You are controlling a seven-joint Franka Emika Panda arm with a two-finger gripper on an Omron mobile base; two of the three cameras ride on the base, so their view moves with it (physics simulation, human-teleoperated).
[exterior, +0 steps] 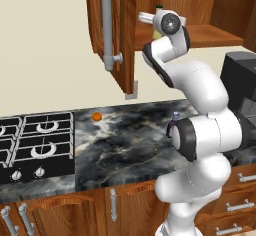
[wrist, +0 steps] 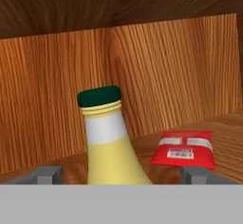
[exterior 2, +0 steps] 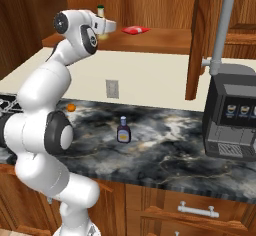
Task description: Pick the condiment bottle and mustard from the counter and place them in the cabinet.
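Cabinet (exterior 2: 150, 40) with its door swung open holds the mustard (wrist: 111, 144), which stands upright on the inner shelf beside a red packet (wrist: 186, 148). Below, the condiment bottle (exterior 2: 123, 130) stands upright on the counter (exterior 2: 165, 150), with a small orange ball (exterior: 97, 116) well apart from it. At the shelf, the gripper (wrist: 121, 174) stands wide apart either side of the mustard, its fingertips (wrist: 47, 174) clear of it.

- Rendered frames, lit evenly and fairly bright; no single light source can be made out.
- Cabinet (exterior 2: 150, 35) interior dimmer than the wall below it, darkest toward its top in the hand view.
- Counter (exterior: 125, 145) shows faint sheen, no hard glare.
- Soft shadow under the condiment bottle (exterior 2: 123, 130).
- Mustard (wrist: 111, 147) close to the lens, slightly soft-edged.
- No edge distortion visible.
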